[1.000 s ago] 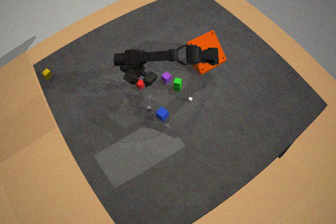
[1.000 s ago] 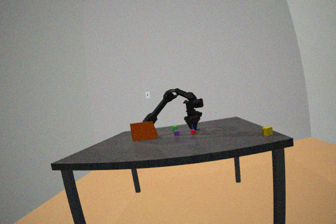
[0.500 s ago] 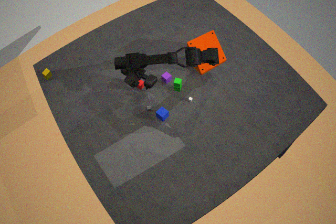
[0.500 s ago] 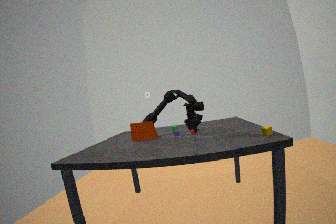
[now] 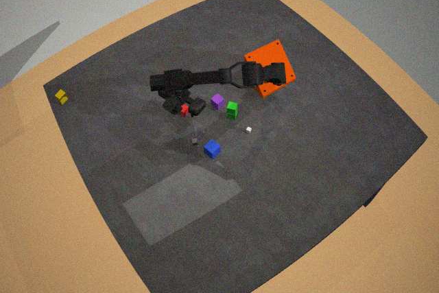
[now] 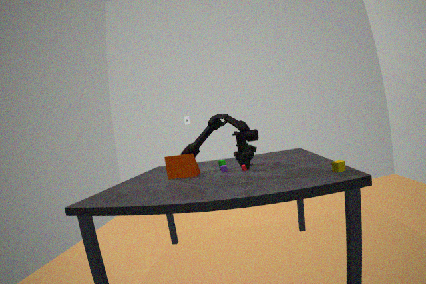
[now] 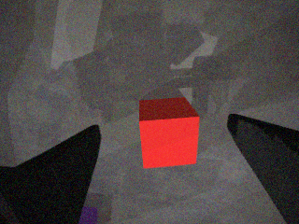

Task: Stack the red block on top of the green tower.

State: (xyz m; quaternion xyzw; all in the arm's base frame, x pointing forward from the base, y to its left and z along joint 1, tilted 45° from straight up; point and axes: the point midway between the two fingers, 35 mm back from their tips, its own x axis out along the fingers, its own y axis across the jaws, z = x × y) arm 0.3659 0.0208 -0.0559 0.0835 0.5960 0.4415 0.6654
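The gripper (image 5: 184, 107) is lowered to the dark table (image 5: 283, 176), and its jaws are spread wide, with nothing gripped. The red block (image 5: 184, 110) is seen between the two fingers — one finger on each side, both apart from the block's faces in the wrist view. The block stands flat on the table.

In the top view, the green tower (image 5: 232, 110) is found at about 3 o'clock from the red block, well apart from it, upright. A purple block (image 5: 217, 101) is placed between them, slightly toward 2 o'clock of the red block and just beside the tower. A blue block (image 5: 212, 148) lies at about 5 o'clock from the red one, and a small white cube (image 5: 248, 129) at about 4 o'clock of the tower. A yellow block (image 5: 61, 96) is seen far at 9 o'clock, near the table's corner.

The arm (image 5: 198, 77) is stretched from its orange base (image 5: 271, 66), which is located at about 1 o'clock from the tower.
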